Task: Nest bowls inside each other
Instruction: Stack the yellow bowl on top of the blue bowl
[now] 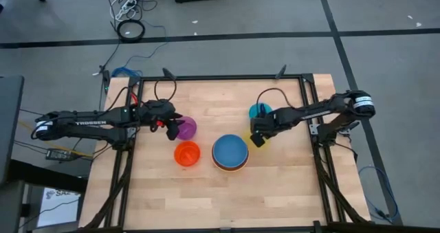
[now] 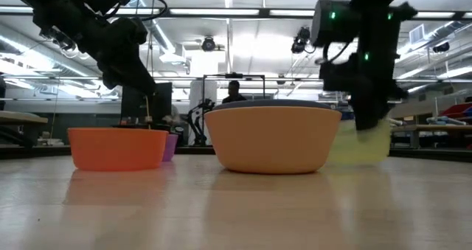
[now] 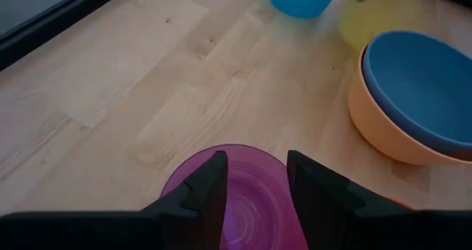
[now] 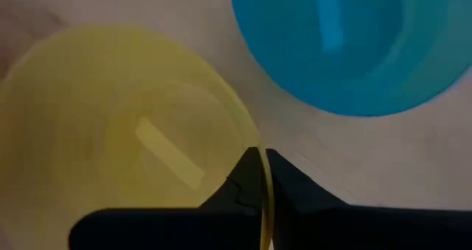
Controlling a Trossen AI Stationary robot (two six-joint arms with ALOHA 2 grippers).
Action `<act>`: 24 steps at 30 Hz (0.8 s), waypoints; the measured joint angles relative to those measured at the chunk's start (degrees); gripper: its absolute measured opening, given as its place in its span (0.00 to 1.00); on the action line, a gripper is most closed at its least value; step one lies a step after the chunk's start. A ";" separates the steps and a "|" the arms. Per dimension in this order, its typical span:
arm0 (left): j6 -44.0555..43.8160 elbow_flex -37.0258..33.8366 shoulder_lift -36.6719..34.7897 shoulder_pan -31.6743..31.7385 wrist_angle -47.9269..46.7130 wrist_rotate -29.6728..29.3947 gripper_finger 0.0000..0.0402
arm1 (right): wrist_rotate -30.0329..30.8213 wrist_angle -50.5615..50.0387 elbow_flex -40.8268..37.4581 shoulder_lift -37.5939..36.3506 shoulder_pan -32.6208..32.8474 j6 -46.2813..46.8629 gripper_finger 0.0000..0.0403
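The yellow bowl [image 4: 125,132] stands on the table next to the teal bowl [image 4: 354,43], and my right gripper [image 4: 262,165] is shut on its rim. From above, the right gripper [image 1: 257,139] covers most of the yellow bowl [image 1: 248,134]. The blue bowl [image 1: 229,150] sits inside the large orange bowl [image 2: 273,143] at the table's middle. My left gripper [image 3: 254,161] hangs open over the purple bowl [image 3: 243,206], touching nothing that I can see. The small red-orange bowl [image 1: 187,154] stands alone near the purple one [image 1: 185,128]. My right gripper pinches the yellow bowl's rim [image 4: 251,136] on the side toward the teal bowl, with one finger inside the bowl and one outside. The fingers come from above, pointing steeply down. The bowl stays upright; I cannot tell whether its bottom is off the table.
A black frame [image 1: 206,77] runs round the wooden table. The teal bowl [image 1: 259,111] stands close behind the right gripper, the stacked pair close to its left. Bare wood [image 1: 227,198] lies toward the near edge. A person [image 2: 234,91] shows far off in the room.
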 joint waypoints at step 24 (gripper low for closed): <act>-0.79 0.00 0.02 0.00 7.21 -0.09 0.37 | -0.63 26.51 5.65 2.46 7.16 -6.43 0.00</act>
